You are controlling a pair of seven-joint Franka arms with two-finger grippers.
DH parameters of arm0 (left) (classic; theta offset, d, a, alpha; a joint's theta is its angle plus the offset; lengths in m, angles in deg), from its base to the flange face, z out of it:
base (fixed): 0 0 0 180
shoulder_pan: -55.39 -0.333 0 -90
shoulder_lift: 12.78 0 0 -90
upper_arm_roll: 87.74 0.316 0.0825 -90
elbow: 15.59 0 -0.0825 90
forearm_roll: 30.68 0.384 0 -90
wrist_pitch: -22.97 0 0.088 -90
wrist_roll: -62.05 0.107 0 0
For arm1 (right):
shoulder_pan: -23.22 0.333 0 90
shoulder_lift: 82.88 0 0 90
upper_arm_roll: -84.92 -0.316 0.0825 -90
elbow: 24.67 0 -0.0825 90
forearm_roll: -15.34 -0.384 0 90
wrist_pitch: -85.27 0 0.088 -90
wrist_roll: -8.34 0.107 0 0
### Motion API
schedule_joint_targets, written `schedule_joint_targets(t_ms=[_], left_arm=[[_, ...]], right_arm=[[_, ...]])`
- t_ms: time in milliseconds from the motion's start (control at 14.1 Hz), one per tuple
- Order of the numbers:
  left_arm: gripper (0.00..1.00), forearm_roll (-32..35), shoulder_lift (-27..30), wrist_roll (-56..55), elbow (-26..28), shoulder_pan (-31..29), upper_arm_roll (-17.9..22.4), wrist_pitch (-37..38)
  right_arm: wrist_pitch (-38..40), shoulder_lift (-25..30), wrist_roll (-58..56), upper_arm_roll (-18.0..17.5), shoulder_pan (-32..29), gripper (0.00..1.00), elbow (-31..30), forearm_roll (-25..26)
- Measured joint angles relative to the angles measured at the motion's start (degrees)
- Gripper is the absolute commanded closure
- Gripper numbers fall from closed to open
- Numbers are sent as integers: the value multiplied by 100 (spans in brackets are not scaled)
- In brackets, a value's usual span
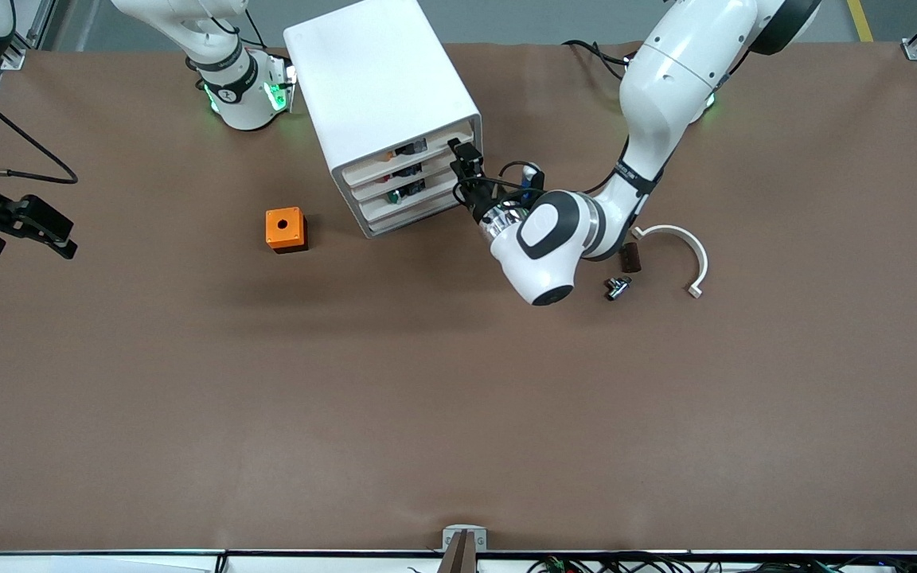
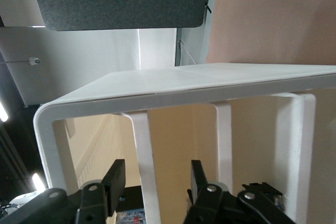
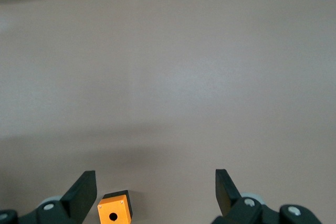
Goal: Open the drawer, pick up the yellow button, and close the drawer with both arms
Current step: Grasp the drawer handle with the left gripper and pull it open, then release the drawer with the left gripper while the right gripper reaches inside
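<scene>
The white cabinet stands at the robots' edge of the table, its four drawers facing the opposite edge. The top drawer looks shut; in the left wrist view its white front edge runs between my fingers. Part of an orange and black button shows through the drawer's gap. My left gripper is at the top drawer's front corner, open, its jaws either side of that edge. My right gripper is open and empty at the right arm's end of the table, high over it.
An orange cube with a hole sits beside the cabinet toward the right arm's end, also in the right wrist view. A white curved piece, a small dark block and a small metal part lie under the left arm.
</scene>
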Motion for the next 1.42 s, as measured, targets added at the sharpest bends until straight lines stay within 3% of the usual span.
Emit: schedule_joint_targets(t_ms=[213,356,640,783,1209,1423], left_arm=[[65,-5,1,0,-112,76,0,0],[65,-40,0,0,-141,90,0,0],[84,-58,-1,0,-182,186,3,-29],[98,-58,-11,0,-183,188,9,-40],[99,-60,-30,-40,-304,-9,97,-78],[99,-56,-65,-40,-421,-376,130,-78]], right_arm=[[0,0,0,-1,0,0,0,-1],[-1,-5,-5,-26,3,0,0,-4],[-5,-56,-8,-101,111,0,0,-6],[-4,-86,-8,-135,207,0,-1,-6],[3,-310,-167,-184,590,0,-13,-7],[-9,-387,646,-189,920,0,-13,-14]])
